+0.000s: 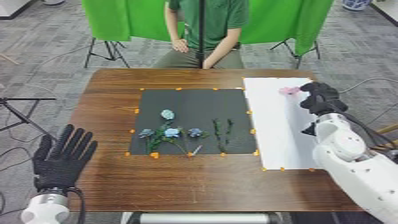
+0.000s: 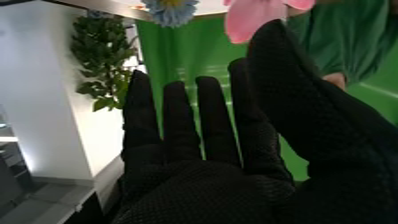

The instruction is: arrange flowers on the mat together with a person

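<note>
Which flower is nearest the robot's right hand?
The pink flower, on the white sheet beside the right hand; the blue flowers are farther off, on the dark mat.

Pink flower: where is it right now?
In the head view, the pink flower is at the far end of the white sheet, just left of the right hand.

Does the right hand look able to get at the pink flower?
Probably yes: the right hand is close beside the pink flower on the white mat, with nothing visible standing between them.
</note>
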Motion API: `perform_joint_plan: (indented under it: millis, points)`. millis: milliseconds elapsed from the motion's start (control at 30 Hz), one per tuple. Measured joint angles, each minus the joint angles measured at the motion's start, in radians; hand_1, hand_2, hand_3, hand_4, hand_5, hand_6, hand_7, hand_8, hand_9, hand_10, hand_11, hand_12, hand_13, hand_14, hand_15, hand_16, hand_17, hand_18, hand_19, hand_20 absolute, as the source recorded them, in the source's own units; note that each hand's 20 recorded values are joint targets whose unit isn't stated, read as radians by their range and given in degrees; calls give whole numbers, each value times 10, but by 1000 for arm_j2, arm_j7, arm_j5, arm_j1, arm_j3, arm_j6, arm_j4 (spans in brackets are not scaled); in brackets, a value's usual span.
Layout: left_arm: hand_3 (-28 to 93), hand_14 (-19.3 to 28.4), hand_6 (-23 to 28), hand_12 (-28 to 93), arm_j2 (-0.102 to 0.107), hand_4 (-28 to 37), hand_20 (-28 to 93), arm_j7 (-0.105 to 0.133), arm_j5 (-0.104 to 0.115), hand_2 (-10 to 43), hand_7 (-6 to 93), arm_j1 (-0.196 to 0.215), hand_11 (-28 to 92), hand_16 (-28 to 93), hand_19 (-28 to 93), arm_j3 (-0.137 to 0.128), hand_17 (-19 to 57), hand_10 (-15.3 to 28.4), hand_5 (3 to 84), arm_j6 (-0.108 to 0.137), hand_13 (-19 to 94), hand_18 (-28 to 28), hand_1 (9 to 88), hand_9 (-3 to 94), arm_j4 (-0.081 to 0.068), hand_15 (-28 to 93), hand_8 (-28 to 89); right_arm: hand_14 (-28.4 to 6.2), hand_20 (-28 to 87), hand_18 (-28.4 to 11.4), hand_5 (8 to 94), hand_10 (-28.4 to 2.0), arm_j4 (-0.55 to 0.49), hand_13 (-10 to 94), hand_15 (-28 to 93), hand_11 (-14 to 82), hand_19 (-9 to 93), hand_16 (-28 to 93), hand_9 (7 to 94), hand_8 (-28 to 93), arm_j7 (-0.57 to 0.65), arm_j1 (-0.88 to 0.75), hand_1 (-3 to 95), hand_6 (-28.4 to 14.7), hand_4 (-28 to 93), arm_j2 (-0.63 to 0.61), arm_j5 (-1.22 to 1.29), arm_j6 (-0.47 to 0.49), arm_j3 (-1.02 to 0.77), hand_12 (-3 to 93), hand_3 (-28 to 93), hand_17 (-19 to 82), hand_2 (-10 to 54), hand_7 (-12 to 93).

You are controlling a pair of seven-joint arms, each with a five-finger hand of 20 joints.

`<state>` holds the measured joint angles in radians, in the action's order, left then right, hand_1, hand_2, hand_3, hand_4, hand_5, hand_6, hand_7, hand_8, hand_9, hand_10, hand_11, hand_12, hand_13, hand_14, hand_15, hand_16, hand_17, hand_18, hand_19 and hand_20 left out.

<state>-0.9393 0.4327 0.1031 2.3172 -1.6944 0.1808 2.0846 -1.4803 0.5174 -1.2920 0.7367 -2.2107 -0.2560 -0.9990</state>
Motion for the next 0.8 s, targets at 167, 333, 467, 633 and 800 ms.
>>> perform_joint_plan:
  millis: [167, 333, 467, 633, 800]
  points:
    - [676, 131, 59, 50, 0, -283, 111, 6, 2, 148, 72, 3, 144, -80, 259, 1, -27, 125, 428, 0, 289, 113, 257, 385, 0, 266, -93, -85, 293, -127, 422, -82, 68, 362, 135, 46, 283, 99, 376, -149, 22, 95, 525, 9, -283, 3, 69, 48, 59, 99, 756, 259, -95, 199]
    - [677, 132, 59, 50, -1, -283, 110, 7, 2, 148, 73, 3, 145, -80, 258, 4, -27, 126, 429, 0, 289, 113, 256, 385, 0, 267, -94, -79, 308, -139, 430, -78, 116, 448, 159, 64, 387, 136, 435, -139, 39, 153, 555, 1, -282, 20, 122, 268, 52, 110, 739, 290, -95, 184]
    - [675, 132, 60, 50, -1, -283, 110, 9, 8, 150, 73, 2, 146, -80, 259, 5, -27, 126, 430, 0, 289, 113, 258, 387, 0, 268, -94, -44, 336, -130, 538, -73, 126, 609, 173, 111, 492, 307, 573, -144, 45, 159, 617, 28, -283, 26, 155, 298, 43, 145, 649, 310, -95, 204]
    - [676, 132, 60, 50, -2, -283, 110, 13, 18, 150, 74, 2, 146, -81, 259, 4, -27, 126, 431, 0, 290, 113, 257, 387, 0, 268, -94, -17, 378, -114, 686, -62, 132, 728, 228, 52, 547, 420, 775, -49, 39, 149, 673, 43, -281, 26, 147, 146, 60, 309, 590, 355, -95, 282]
    - [677, 133, 61, 49, -3, -283, 110, 13, 20, 150, 73, 2, 146, -81, 258, 4, -26, 127, 431, 0, 290, 113, 257, 387, 0, 268, -94, -13, 389, -107, 704, -64, 123, 741, 233, 49, 578, 422, 798, -35, 22, 110, 678, 41, -281, 25, 134, 48, 74, 328, 599, 364, -95, 292]
